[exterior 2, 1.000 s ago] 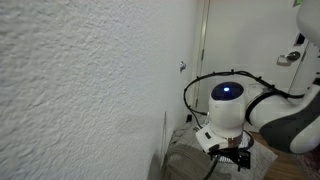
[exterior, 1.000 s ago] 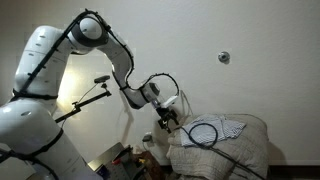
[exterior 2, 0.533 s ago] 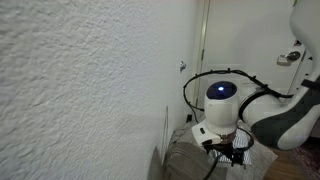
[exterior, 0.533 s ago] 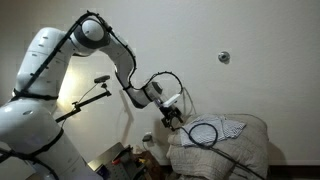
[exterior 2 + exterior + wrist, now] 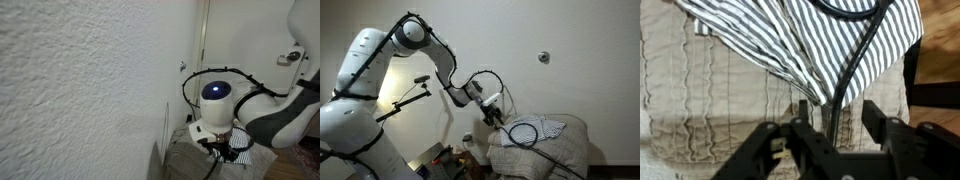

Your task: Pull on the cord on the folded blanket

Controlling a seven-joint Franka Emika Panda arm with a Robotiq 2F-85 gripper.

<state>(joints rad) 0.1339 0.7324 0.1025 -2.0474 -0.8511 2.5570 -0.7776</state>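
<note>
The folded blanket (image 5: pixel 563 150) is a bulky beige pile with a striped patch (image 5: pixel 760 35) on top. The cord (image 5: pixel 523 133) lies on it as a thin black oval loop, and one strand (image 5: pixel 855 55) runs down the striped patch. My gripper (image 5: pixel 837 115) is over the blanket's edge with that strand between its fingers. The left finger (image 5: pixel 803 112) and right finger (image 5: pixel 877 115) stand a little apart from the cord on each side. In both exterior views the gripper (image 5: pixel 496 119) sits at the blanket's near edge, next to the loop.
A rough white wall (image 5: pixel 80 80) fills much of an exterior view. A camera arm (image 5: pixel 410 95) stands behind the robot, and clutter (image 5: pixel 445 160) lies low beside the blanket. A black cable (image 5: pixel 205 80) loops along the robot's arm.
The jaws have narrowed around the cord strand. The wrist has shifted slightly toward the blanket.
</note>
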